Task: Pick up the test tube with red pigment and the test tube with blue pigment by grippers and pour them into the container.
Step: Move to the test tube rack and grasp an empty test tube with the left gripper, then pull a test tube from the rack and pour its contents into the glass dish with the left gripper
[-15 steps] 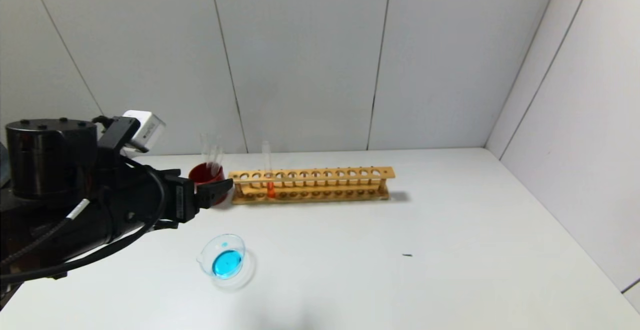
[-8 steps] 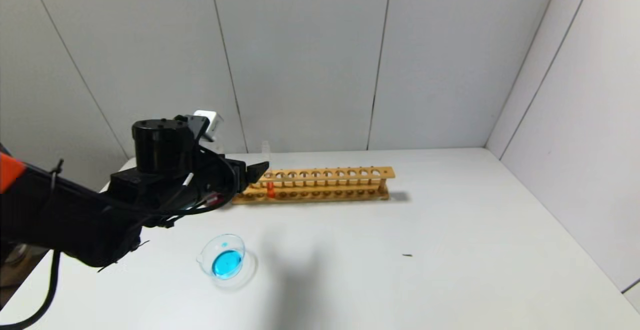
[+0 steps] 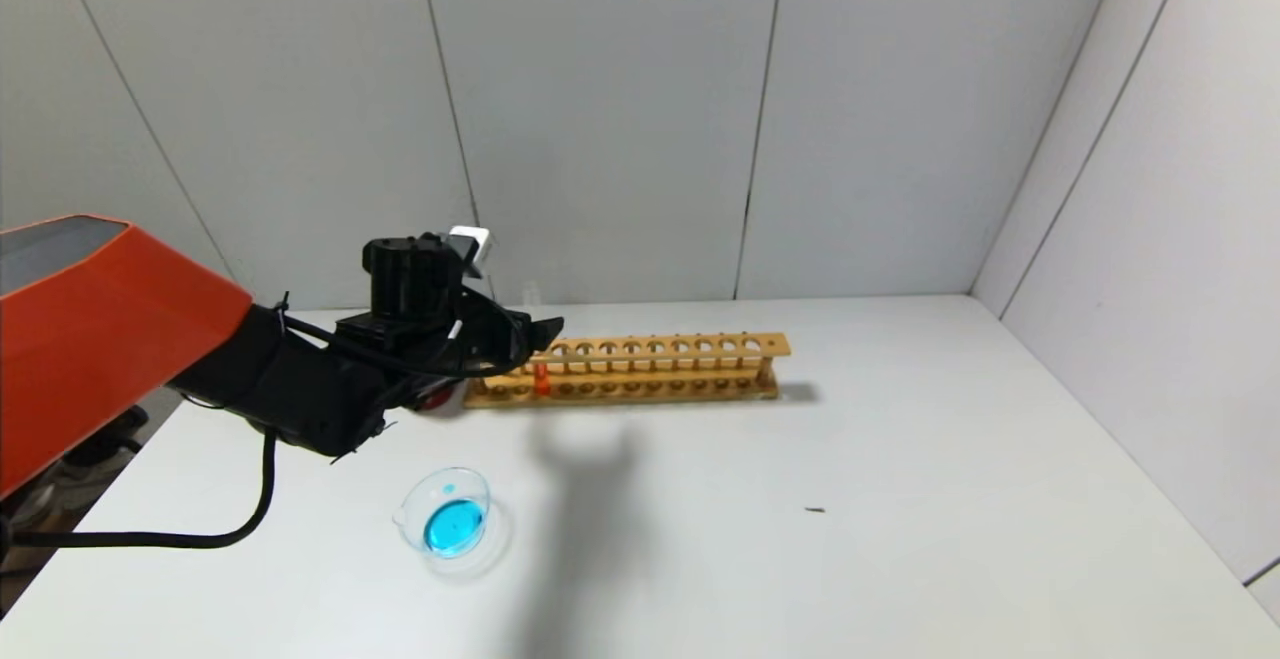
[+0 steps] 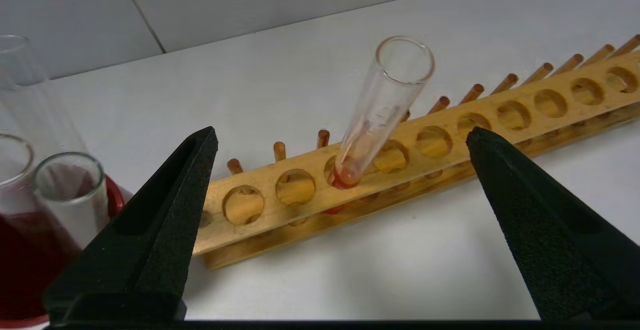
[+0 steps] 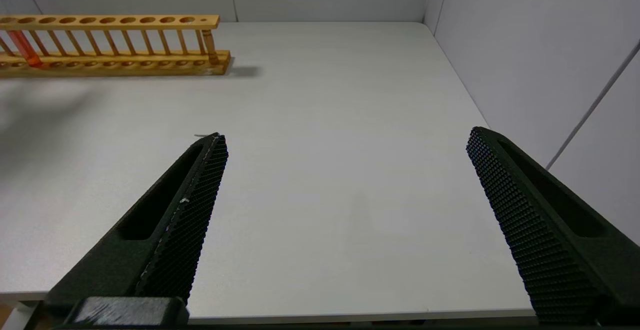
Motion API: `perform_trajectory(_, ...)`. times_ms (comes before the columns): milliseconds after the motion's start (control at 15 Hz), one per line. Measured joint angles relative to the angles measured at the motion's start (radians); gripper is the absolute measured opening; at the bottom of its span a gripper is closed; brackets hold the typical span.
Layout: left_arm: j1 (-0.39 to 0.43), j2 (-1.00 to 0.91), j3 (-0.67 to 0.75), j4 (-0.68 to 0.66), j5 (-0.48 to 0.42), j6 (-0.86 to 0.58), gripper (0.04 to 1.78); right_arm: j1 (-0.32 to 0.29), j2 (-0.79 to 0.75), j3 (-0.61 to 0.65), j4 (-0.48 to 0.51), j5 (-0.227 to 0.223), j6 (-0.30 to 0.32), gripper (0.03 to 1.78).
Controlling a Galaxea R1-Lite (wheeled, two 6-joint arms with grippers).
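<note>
At the left end of the wooden rack [image 3: 625,370], toward the back of the white table [image 3: 800,499], the left gripper [image 3: 535,331] now hangs with its jaws spread wide, holding nothing; a second ago it was nearer the robot, its tip in front of the dark red cup [image 4: 20,260], and it has since travelled forward and to the right until the fingers sit on either side of the test tube with red pigment [image 4: 372,119] without touching it; an orange arm cover [image 3: 90,329] has come into the head view that was not there before. The tube stands in one of the rack's holes, leaning a little, a small pool of orange-red at its base; faint markings run down its glass, too dim to read, and no other lettering can be made out. The container [image 3: 447,514] lies in the same spot as before, near the front left of the table, with blue liquid in it; clear tubes [image 4: 70,195] stand in the cup. The right gripper [image 5: 345,139] hovers well above bare table, jaws wide apart, well away from the rack.
</note>
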Motion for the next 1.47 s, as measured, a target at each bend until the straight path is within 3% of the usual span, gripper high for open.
perform_trajectory(267,0.001,0.060,-0.087,0.024,-0.001,0.000,1.52,0.000,0.000,0.000,0.000,0.000,0.000,1.75)
perform_trajectory(400,0.000,0.080,-0.118,0.026,-0.002,0.000,1.25,0.000,0.000,0.000,0.000,0.000,0.000,1.75)
perform_trajectory(667,0.000,0.101,-0.135,0.026,-0.004,0.000,0.51,0.000,0.000,0.000,0.000,0.000,0.000,1.75)
perform_trajectory(800,-0.002,0.105,-0.137,0.026,-0.003,0.000,0.32,0.001,0.000,0.000,0.000,0.000,0.000,1.75)
perform_trajectory(1133,-0.003,0.064,-0.150,0.055,0.004,0.030,0.31,0.000,0.000,0.000,0.000,0.000,0.000,1.75)
perform_trajectory(1467,-0.003,-0.107,-0.176,0.169,0.010,0.125,0.31,0.001,0.000,0.000,0.000,0.000,0.000,1.75)
